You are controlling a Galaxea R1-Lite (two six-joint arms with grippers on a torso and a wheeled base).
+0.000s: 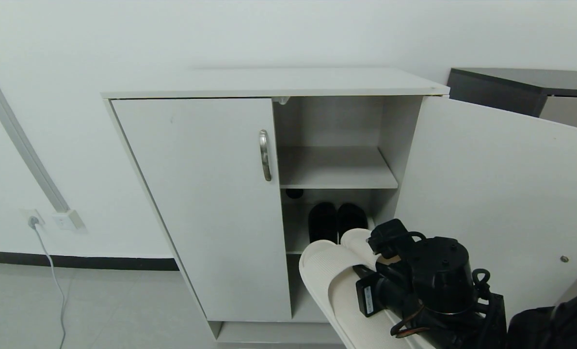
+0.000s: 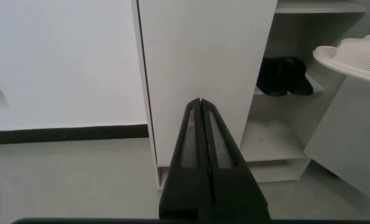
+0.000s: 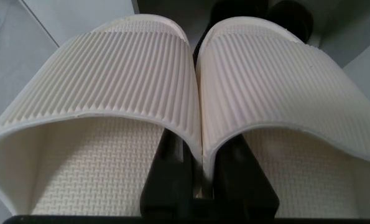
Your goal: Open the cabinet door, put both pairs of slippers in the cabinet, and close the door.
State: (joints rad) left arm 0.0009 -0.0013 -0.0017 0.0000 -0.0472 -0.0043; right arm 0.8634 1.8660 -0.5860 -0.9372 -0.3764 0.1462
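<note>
The white cabinet [image 1: 269, 82] has its left door [image 1: 196, 203] closed and its right door [image 1: 492, 194] swung wide open. A pair of black slippers [image 1: 337, 220] sits on the middle shelf, also seen in the left wrist view [image 2: 284, 76]. My right gripper [image 1: 368, 264] is shut on a pair of white ribbed slippers [image 1: 329, 278], held side by side in front of the lower opening, toes toward the cabinet. Its fingers [image 3: 172, 180] pinch the two inner strap edges of the white slippers [image 3: 129, 81]. My left gripper [image 2: 200, 109] hangs shut and empty, low before the closed door.
The upper shelf [image 1: 334, 169] is bare. A metal handle [image 1: 265, 155] is on the closed door. A wall socket with a cable [image 1: 34, 223] lies to the left, over open grey floor [image 1: 99, 310]. A dark piece of furniture [image 1: 511, 87] stands behind the open door.
</note>
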